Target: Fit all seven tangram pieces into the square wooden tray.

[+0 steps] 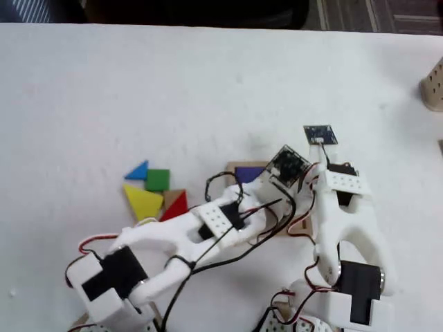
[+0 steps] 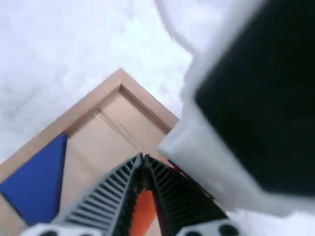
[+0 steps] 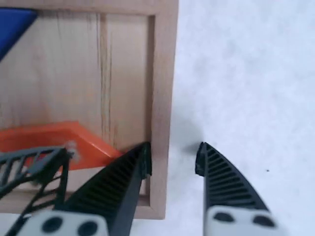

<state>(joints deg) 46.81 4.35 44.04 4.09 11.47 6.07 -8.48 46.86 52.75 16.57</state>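
The square wooden tray [image 1: 240,165] lies at the table's middle, mostly under the two arms. A blue piece [image 2: 34,182] lies in it, also seen from above [image 1: 249,175], and an orange piece [image 3: 54,137] lies flat on its floor. My left gripper [image 2: 142,161] is shut, tips together just above the orange piece [image 2: 145,209], with nothing between the fingers. My right gripper [image 3: 172,157] is open and straddles the tray's side wall [image 3: 162,98], one finger inside and one outside. Loose on the table to the left are a blue triangle [image 1: 138,171], green square [image 1: 158,180], yellow triangle [image 1: 142,202] and red triangle [image 1: 176,206].
A tan piece [image 1: 173,196] sits between the green square and the red triangle. A perforated wooden object [image 1: 433,86] stands at the right edge. Both arms and their cables crowd the space over the tray. White tabletop stretches behind and to the left.
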